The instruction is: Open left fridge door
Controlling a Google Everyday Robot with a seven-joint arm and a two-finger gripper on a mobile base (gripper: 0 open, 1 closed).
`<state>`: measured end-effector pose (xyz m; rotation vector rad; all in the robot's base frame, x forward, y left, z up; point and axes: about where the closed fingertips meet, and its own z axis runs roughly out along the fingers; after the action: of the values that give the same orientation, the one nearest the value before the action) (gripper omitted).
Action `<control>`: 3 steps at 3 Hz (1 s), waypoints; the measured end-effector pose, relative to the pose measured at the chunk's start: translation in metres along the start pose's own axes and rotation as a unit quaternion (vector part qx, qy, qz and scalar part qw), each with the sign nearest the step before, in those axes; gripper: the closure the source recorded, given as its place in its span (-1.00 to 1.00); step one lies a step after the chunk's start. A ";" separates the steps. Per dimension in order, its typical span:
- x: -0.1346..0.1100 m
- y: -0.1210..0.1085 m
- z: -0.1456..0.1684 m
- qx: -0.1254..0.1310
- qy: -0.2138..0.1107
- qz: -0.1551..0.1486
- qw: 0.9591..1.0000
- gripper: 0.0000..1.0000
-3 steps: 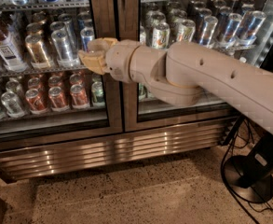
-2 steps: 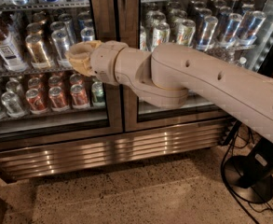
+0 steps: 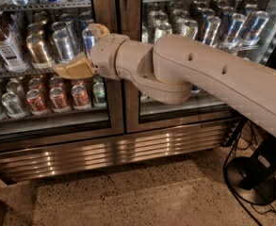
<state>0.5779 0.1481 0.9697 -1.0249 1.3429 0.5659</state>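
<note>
The fridge (image 3: 109,155) fills the view, a steel drinks cooler with a ribbed grille along its base. The left fridge door (image 3: 102,13) has a glass pane in a steel frame and sits flush with its twin at the centre post. Behind the pane, wire shelves hold silver, gold and red cans and a bottle. My beige arm reaches in from the right across the centre post. My gripper (image 3: 67,69) hangs in front of the left door's glass at middle-shelf height, pointing left. I cannot tell whether it touches the glass.
The right door (image 3: 208,13) shows blue and silver cans. A black stand base (image 3: 250,178) with trailing cables sits on the speckled floor at the right. A dark object pokes in at the bottom left corner.
The gripper has moved only slightly, staying over the left door's glass. The door itself has not moved.
</note>
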 end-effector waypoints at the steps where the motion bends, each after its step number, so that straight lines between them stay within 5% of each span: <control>1: -0.021 -0.036 -0.011 0.087 0.012 -0.050 0.995 -1.00; 3: -0.034 -0.055 0.008 0.070 -0.016 -0.028 0.997 -1.00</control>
<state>0.6211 0.1356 1.0167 -0.9321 1.3021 0.4375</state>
